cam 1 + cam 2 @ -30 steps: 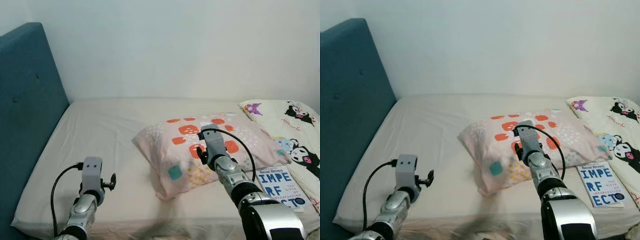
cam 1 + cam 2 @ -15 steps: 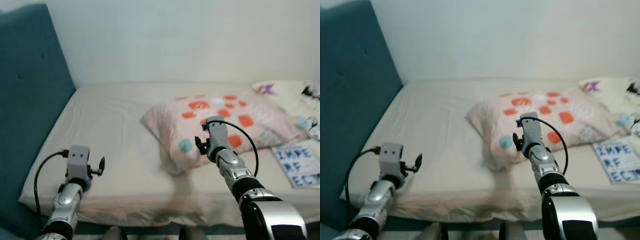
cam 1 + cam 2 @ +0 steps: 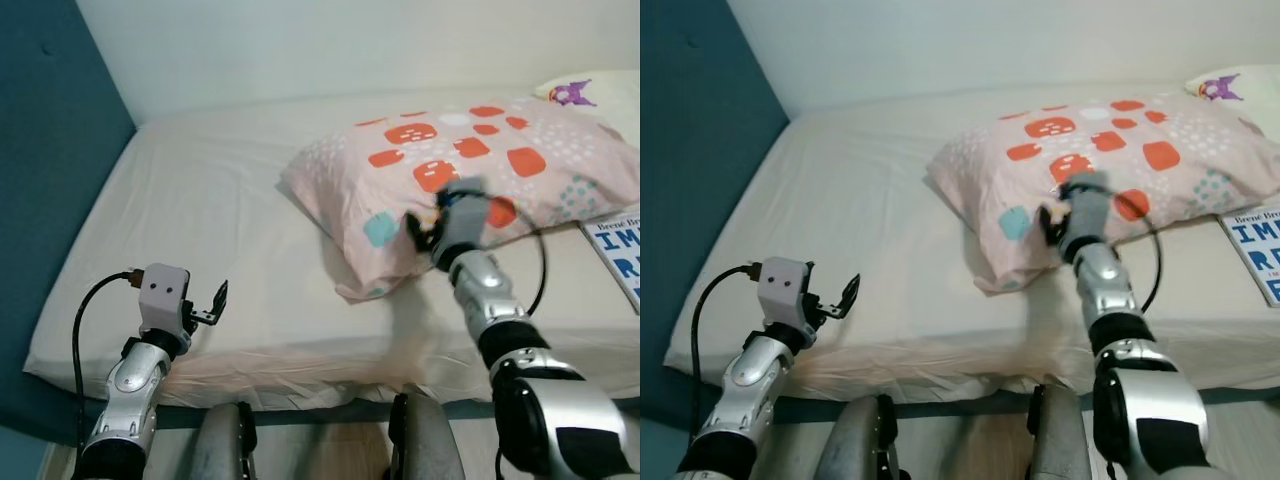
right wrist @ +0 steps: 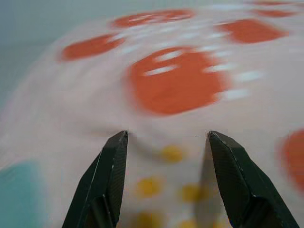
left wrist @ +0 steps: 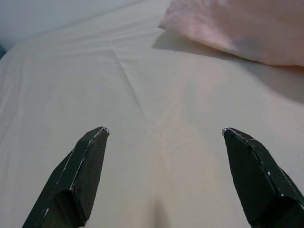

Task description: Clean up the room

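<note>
A pink pillow (image 3: pixel 470 165) with orange-red patches and a teal one lies on the bed (image 3: pixel 220 210), toward its right half. My right gripper (image 4: pixel 166 137) is open, its two black fingers pushed against the pillow's patterned cover at its near edge (image 3: pixel 428 225). Nothing is pinched between them. My left gripper (image 5: pixel 164 132) is open too and hovers over the bare sheet by the bed's front left corner (image 3: pixel 215 300), well away from the pillow.
A teal headboard (image 3: pixel 45 120) rises along the bed's left side. A blue and white book (image 3: pixel 620 250) lies on the sheet right of the pillow. A cartoon-print blanket (image 3: pixel 590 88) sits at the far right. My own legs (image 3: pixel 225 445) stand against the bed's front edge.
The camera has tipped down and come closer to the bed. My right gripper has closed in on the pillow's near edge and now touches it. The left arm has moved lower.
</note>
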